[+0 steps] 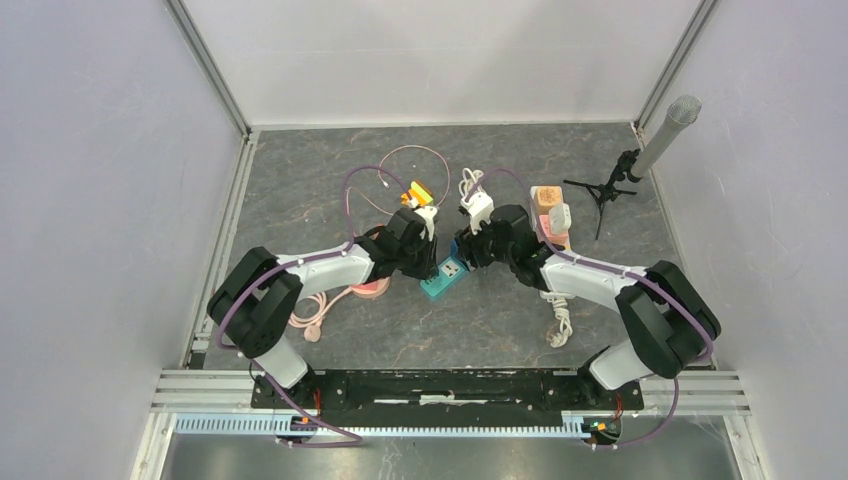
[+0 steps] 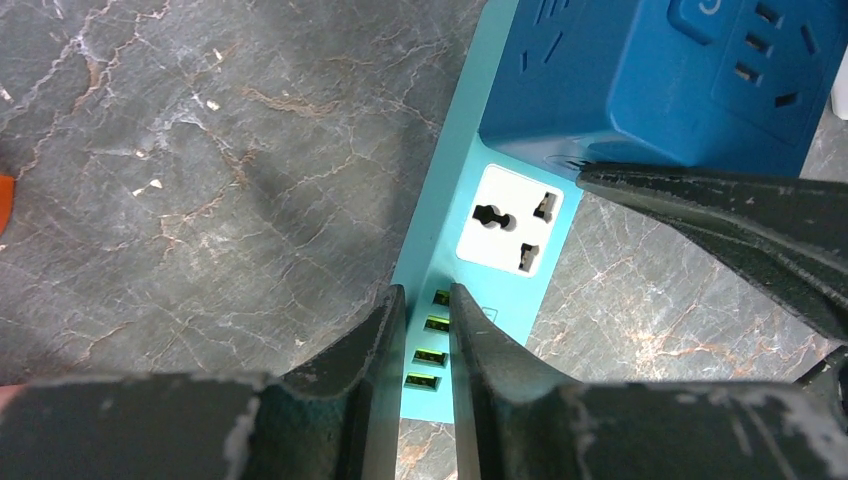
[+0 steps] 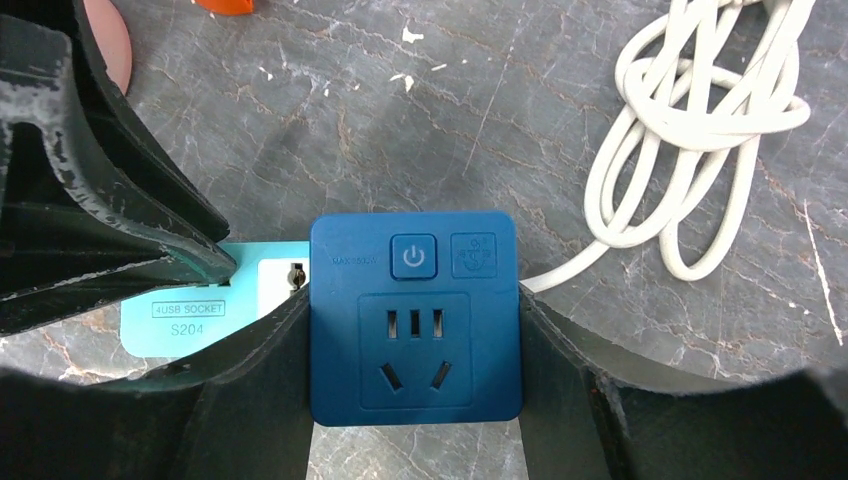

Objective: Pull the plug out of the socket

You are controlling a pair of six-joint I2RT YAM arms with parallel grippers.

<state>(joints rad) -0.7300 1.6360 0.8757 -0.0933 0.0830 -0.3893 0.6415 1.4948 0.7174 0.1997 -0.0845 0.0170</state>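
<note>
Clamping the dark blue adapter plug (image 3: 415,340) on both flanks, my right gripper (image 3: 413,305) has its fingers flat against the sides. The plug sits seated in the teal power strip (image 3: 175,322), mid-table between the arms, at the end where the white cord (image 3: 690,150) trails off. My left gripper (image 2: 425,295) is drawn nearly together with nothing between the fingers, tips down on the strip by the USB ports (image 2: 428,345), just beside the bare white outlet (image 2: 510,220); pinning it, I judge. The worry is that hold-down: the tips sit near the strip's edge, and if they skid off, the whole strip comes up with the plug. A tilted pull could bind the pins, and smooth plastic sides invite a slip. My two claws are also close enough to clip each other.
</note>
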